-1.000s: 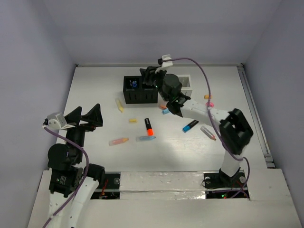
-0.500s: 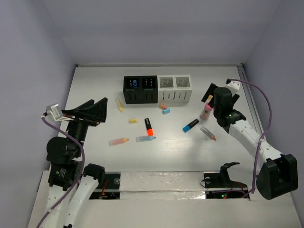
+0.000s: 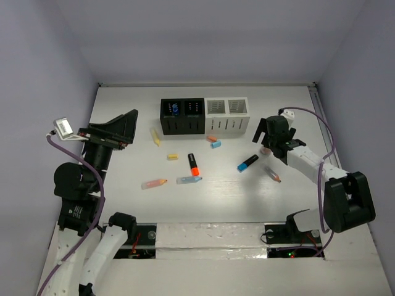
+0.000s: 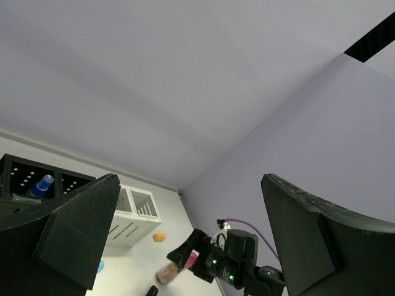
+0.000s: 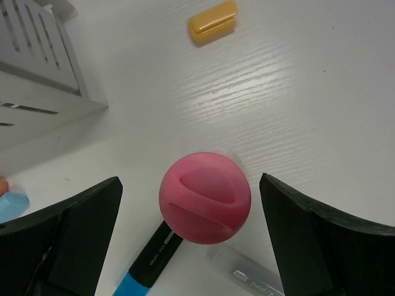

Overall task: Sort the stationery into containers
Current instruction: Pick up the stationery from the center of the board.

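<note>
The containers are a row of two black cubes [image 3: 182,117] and two white cubes [image 3: 228,115] at the back of the table. A blue pen [image 3: 176,108] stands in the left black cube. Loose stationery lies in front: an orange-black highlighter [image 3: 194,164], a blue-black highlighter [image 3: 247,163], a grey pen [image 3: 270,173] and a yellow crayon [image 3: 155,137]. My right gripper [image 3: 270,137] hangs open right of the white cubes. A pink-capped tube [image 5: 205,197] stands upright between its fingers, untouched. My left gripper [image 3: 125,126] is open and empty, raised high at the left.
An orange eraser [image 5: 213,22] lies beyond the pink cap. A pink-orange pencil [image 3: 153,183], a pale blue piece [image 3: 189,179], a yellow eraser [image 3: 173,156] and small orange and blue bits [image 3: 214,142] are scattered mid-table. A rail [image 3: 330,148] runs along the right edge.
My right arm swung from the black cubes to the table's right side, its jaws opened, and it came down around the pink-capped tube. The left gripper rose and turned slightly.
</note>
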Robot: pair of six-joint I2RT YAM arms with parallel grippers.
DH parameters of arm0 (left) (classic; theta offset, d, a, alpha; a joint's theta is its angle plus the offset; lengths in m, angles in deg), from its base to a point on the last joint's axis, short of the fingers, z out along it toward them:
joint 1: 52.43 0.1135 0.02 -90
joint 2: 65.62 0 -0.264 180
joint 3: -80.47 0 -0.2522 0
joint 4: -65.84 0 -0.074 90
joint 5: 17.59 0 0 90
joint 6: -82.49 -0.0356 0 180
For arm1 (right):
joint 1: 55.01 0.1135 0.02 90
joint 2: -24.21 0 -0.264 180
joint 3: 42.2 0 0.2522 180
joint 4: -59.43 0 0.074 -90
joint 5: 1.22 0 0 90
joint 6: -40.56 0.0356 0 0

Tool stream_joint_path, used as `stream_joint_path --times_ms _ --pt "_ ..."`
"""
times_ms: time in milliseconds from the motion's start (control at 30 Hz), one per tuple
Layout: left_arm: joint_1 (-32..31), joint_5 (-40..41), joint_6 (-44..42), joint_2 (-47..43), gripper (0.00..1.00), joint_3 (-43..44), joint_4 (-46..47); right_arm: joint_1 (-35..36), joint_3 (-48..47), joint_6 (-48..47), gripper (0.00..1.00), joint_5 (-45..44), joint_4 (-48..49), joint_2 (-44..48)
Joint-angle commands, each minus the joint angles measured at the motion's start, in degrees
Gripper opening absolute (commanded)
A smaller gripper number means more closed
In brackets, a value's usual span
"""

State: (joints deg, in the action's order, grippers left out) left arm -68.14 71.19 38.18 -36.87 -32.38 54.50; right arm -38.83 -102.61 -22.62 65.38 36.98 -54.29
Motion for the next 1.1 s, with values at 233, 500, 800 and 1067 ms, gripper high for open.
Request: stream_joint_path --times_ms 233,500,800,1067 --pt "-0.20 0.68 -0.60 0.16 0.99 0.67 4.79 -0.28 -1.42 0.68 0.76 -1.56 2.80 0.27" --pt "-0.20 2.69 -3.93 -0.28 0.99 1.63 1.99 -0.28 -1.60 -1.42 0.32 -4.64 3.24 1.59" --pt "-1.25 3.76 -19.66 -4.41 0.99 -3.54 -2.32 3.05 -12.73 -6.79 0.20 1.85 3.77 5.11" --pt "-1.26 4.38 -27.49 -4.58 0.99 -11.45 -8.83 9.30 -28.11 -11.01 0.19 7.29 5.96 -4.62"
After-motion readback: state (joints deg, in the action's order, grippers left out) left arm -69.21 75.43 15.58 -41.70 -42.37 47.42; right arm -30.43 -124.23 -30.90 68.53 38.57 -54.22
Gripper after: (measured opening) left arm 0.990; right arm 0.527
